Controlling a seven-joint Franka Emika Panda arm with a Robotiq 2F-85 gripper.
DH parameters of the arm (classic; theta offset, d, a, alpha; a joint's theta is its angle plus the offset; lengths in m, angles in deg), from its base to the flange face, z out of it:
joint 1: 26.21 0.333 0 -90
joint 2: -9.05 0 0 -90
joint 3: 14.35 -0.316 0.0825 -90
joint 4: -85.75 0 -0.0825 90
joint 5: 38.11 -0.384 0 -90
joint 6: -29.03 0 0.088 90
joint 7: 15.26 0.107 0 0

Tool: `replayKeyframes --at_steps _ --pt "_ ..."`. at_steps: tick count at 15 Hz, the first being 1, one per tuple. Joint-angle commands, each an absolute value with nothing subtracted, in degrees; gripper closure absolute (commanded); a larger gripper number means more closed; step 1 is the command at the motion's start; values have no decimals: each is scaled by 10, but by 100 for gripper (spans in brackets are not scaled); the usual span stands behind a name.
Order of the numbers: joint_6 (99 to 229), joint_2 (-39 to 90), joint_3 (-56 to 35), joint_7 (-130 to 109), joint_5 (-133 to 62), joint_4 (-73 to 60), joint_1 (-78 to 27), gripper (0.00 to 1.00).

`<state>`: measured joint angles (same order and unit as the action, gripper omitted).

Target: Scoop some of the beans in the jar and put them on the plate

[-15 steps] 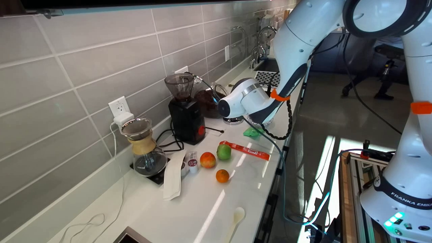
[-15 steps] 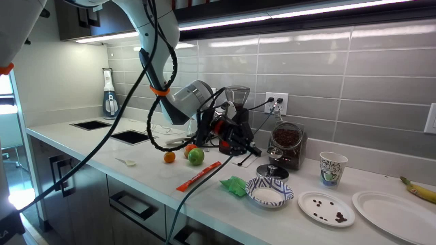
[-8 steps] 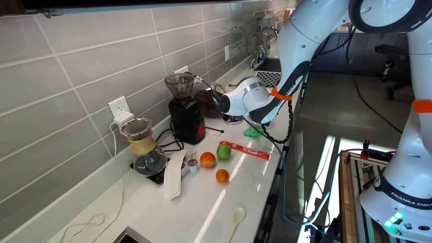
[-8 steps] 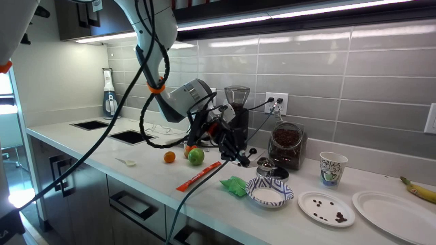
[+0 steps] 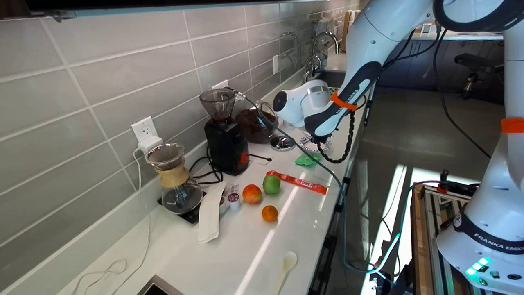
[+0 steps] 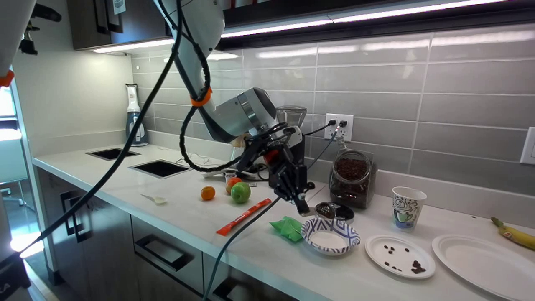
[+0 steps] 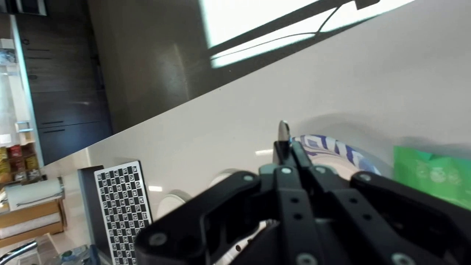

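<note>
My gripper [image 6: 304, 207] is shut on the handle of a silver scoop [image 6: 326, 210]. The scoop's bowl looks dark brown inside in an exterior view; I cannot tell how many beans it holds. It appears in front of the jar lid, just behind the patterned bowl. In the wrist view the closed fingertips [image 7: 287, 147] pinch the thin metal handle [image 7: 284, 129]. The glass jar [image 6: 351, 190] with dark beans stands by the wall; it also shows in an exterior view [image 5: 254, 127]. The small white plate [image 6: 373, 251] bears several beans and stands right of the bowl.
A blue-patterned bowl [image 6: 330, 240], a green wrapper [image 6: 288, 228] and the metal jar lid [image 6: 346, 213] are near the gripper. A paper cup [image 6: 407, 209], a large oval plate [image 6: 480, 267] and a banana [image 6: 518, 236] stand farther right. A cable [image 5: 323, 162] hangs across the counter.
My gripper, shut on the scoop, has moved away from the jar and wall, and lower in the picture. The scoop has gone from in front of the jar to near the lid and bowl.
</note>
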<state>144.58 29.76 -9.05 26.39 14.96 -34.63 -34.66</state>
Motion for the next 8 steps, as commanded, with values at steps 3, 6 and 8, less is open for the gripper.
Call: replayKeyframes --at_steps 3,6,8 --pt "1537 255 -67 170 60 -377 -371 99" --pt "1575 244 -52 110 8 -385 -378 99" --pt "1598 241 -42 74 -16 -390 -381 99"
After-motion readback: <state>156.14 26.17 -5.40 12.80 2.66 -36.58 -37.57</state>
